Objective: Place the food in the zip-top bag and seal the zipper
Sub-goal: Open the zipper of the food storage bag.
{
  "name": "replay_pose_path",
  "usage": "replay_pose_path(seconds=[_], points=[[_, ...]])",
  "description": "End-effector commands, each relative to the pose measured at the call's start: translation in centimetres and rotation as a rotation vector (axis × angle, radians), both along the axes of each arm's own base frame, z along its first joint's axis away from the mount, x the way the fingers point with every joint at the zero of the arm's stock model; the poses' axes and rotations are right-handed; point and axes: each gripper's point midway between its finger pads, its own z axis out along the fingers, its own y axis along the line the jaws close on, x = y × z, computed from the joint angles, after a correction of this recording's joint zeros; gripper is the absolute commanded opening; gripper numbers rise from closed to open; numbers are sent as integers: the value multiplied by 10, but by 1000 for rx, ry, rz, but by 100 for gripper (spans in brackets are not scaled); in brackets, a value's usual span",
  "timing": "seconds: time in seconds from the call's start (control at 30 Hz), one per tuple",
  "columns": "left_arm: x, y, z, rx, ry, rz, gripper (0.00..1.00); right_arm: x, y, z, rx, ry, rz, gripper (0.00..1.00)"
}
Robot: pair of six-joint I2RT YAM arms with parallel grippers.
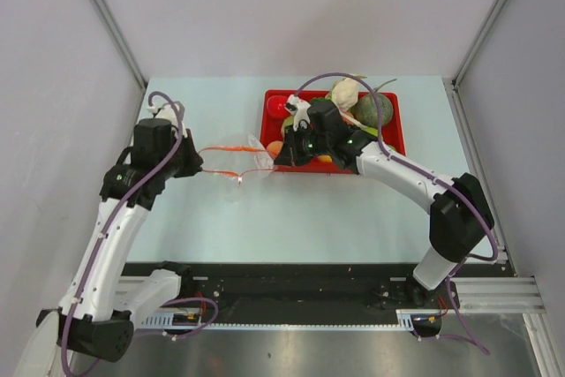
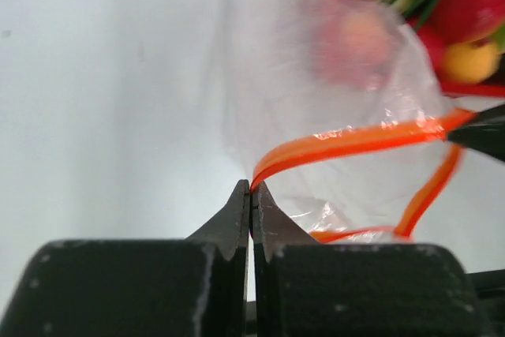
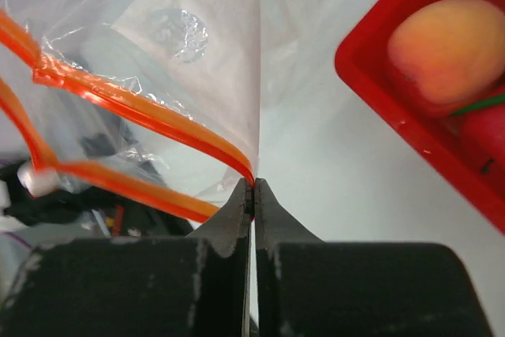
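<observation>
Top external view: the zip-top bag [image 1: 240, 163] hangs between the two arms, just left of the red tray [image 1: 396, 135] and above the pale table [image 1: 291, 214]. The left claw [image 1: 197, 166] pinches the bag's left end. The right claw [image 1: 282, 158] pinches its right end, close to the tray's near corner.

The left wrist view shows that claw's tips squeezed tight on the orange zipper [image 2: 347, 140]. The right wrist view shows the same thing on the other side: the tips are clenched on the orange strip where it meets the bag's edge. The two orange strips bow away from each other, so the bag's mouth is open.

The food [image 1: 353, 105] sits in the tray. I can see a white cauliflower [image 1: 346, 91] at the back and a peach [image 3: 446, 49] near the front corner. I see no food inside the bag, though the blurry plastic makes that hard to tell for sure.

I think the step now is holding the bag open, ready for filling. No food has gone in yet, and the zipper is not shut.

Next, I think one claw must let go and fetch a piece of food. The right one is nearest the tray. The left claw would need to hold on tight so the mouth does not flop shut.
</observation>
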Motion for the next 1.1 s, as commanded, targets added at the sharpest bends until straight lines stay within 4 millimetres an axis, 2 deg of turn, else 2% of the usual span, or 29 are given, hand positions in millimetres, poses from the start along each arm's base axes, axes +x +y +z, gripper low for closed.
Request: replay_pose_path(seconds=[0.0, 0.03, 0.1, 0.17, 0.2, 0.27, 0.3, 0.33, 0.4, 0.47, 0.63, 0.7, 0.8, 0.87, 0.9, 0.97, 1.0, 1.07], points=[[-2, 39, -17, 277, 94, 3, 0, 10, -16, 20, -151, -249, 96, 0], [-2, 39, -21, 285, 113, -10, 0, 13, -18, 20, -170, -266, 102, 0], [-2, 23, -21, 222, 107, -72, 0, 22, -20, 23, -205, -289, 116, 0], [0, 2, -14, 124, 81, -127, 1, 22, -16, 30, -180, -283, 143, 0], [-1, -13, -5, 58, 66, -181, 0, 23, -13, 44, -171, -319, 165, 0], [2, -30, 2, -17, 81, -228, 0, 15, -4, 53, -131, -314, 244, 0], [2, -41, 20, -67, 59, -270, 0, 8, -3, 53, -122, -282, 279, 0], [-1, -46, 24, -94, 74, -283, 0, -2, 5, 67, -73, -282, 341, 0], [-8, -58, 42, -156, 60, -333, 0, -22, 7, 72, -43, -239, 431, 0], [-20, -61, 52, -179, 48, -362, 0, -40, 10, 85, 22, -208, 509, 0], [-58, -65, 47, -208, 136, -444, 0, -86, 7, 107, 147, -102, 658, 0], [-65, -63, 46, -198, 125, -445, 0, -93, 4, 106, 154, -73, 675, 0], [-60, -61, 33, -202, 188, -407, 0, -81, 1, 92, 121, -62, 640, 0], [-52, -62, 20, -213, 223, -374, 0, -58, -3, 78, 73, -91, 574, 1], [-48, -64, 16, -231, 245, -359, 0, -47, -4, 66, 42, -93, 545, 4], [-39, -72, 3, -266, 279, -360, 0, -19, -13, 56, -11, -123, 461, 12], [-31, -76, 3, -294, 275, -349, 0, -7, -16, 47, -37, -114, 426, 13], [-24, -84, -5, -346, 317, -345, 0, 13, -25, 42, -51, -117, 368, 20]])
